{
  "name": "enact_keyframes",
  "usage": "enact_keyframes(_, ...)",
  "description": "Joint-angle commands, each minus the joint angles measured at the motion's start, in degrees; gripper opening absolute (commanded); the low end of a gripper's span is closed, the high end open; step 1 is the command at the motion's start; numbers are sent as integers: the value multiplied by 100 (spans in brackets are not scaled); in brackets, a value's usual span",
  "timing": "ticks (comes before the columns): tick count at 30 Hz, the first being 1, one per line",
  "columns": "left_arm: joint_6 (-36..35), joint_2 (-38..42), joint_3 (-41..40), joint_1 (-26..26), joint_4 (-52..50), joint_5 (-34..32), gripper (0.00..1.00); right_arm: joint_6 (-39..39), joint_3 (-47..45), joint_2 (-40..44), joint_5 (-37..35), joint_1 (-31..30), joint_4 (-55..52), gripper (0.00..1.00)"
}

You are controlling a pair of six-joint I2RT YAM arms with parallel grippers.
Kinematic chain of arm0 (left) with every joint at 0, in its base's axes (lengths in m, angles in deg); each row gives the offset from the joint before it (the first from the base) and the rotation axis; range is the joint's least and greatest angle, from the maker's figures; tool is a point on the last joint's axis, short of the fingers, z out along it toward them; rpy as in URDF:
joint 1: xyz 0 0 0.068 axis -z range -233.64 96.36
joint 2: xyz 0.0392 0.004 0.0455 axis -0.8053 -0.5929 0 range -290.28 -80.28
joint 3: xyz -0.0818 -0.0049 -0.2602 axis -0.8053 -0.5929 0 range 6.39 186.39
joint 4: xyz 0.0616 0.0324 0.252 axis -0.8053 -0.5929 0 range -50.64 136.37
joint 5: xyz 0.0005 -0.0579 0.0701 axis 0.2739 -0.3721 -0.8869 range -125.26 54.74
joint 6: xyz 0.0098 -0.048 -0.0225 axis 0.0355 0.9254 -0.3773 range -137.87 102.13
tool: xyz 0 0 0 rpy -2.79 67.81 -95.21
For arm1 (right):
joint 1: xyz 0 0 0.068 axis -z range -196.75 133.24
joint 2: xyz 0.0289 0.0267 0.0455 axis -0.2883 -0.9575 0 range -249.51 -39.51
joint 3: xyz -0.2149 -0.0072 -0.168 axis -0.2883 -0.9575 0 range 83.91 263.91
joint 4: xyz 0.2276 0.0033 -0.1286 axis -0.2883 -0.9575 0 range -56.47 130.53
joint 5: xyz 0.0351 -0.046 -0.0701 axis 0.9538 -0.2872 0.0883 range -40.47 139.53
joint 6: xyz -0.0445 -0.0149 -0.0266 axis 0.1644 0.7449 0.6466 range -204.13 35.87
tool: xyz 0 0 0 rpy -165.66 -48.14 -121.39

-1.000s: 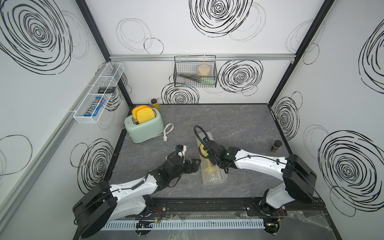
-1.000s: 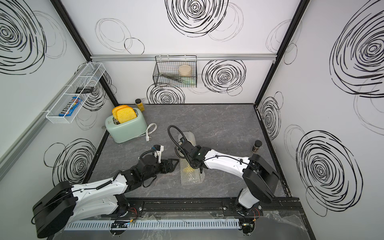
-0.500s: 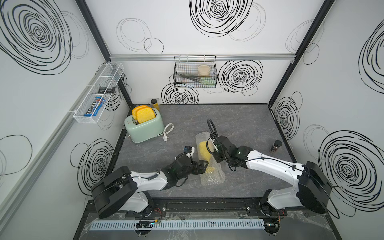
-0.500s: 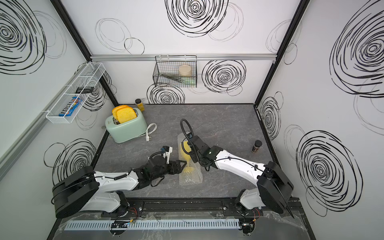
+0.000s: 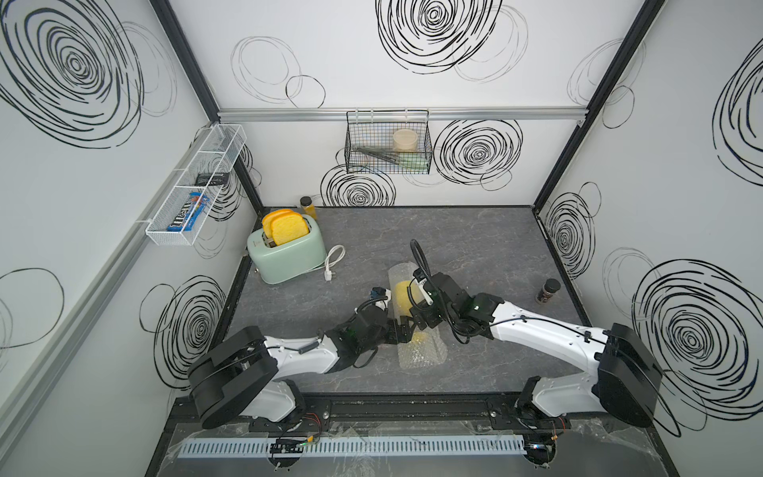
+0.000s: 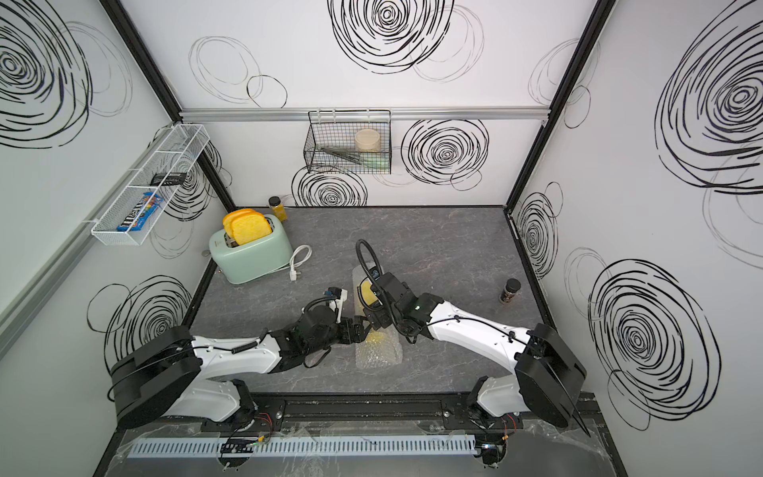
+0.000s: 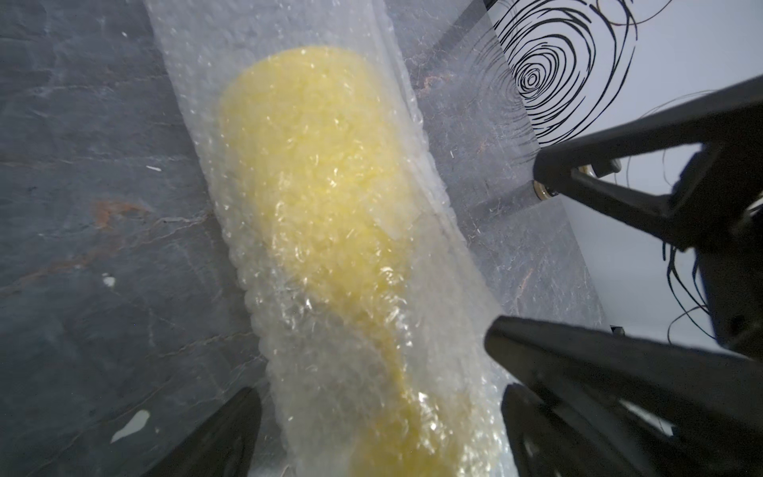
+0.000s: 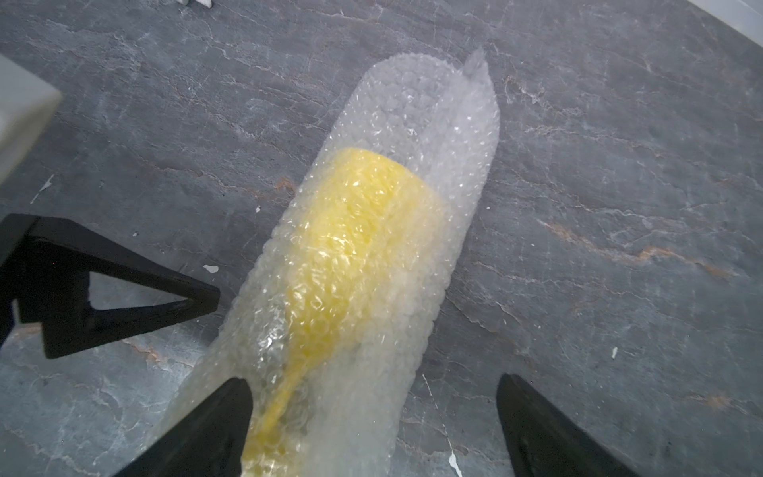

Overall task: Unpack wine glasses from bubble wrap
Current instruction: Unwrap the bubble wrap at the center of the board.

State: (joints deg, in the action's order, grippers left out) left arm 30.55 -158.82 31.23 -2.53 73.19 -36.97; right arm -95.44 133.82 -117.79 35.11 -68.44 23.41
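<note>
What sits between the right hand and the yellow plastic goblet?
Only the clear bubble wrap sheet, rolled around the yellow plastic goblet. The right hand, jaws open, straddles the roll. Clearest in the right wrist view.

Goblet (image 8: 351, 247) blurred under bubble wrap (image 8: 433, 124); foot seemingly beyond view's edge.

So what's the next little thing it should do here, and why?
Probably close the left fingers on the bubble wrap roll. They stand open either side of it near the stem end, the right fingers are open too, and nothing holds the yellow goblet, which lies fully wrapped. With the roll pinned, the other arm could tug at the wrap's edge.
</note>
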Motion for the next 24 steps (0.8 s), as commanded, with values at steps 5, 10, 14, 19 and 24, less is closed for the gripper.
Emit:
enact_keyframes(5, -116, 280, -117, -81, 37, -201, 97, -34, -128, -30, -132, -44, 192, 89)
enact_keyframes(10, -53, 113, -146, -119, 201, -154, 97, -98, -31, -277, -265, -80, 92, 55)
enact_keyframes(14, 0, 76, -214, -119, 281, -154, 97, -150, 14, -452, -462, -179, 33, 58)
enact_keyframes(19, -8, 19, -216, -136, 312, -154, 97, -257, 130, -682, -852, -261, -98, 58)
enact_keyframes(24, -17, -107, -190, -136, 354, -180, 97, -287, 290, -814, -1037, -382, -264, 54)
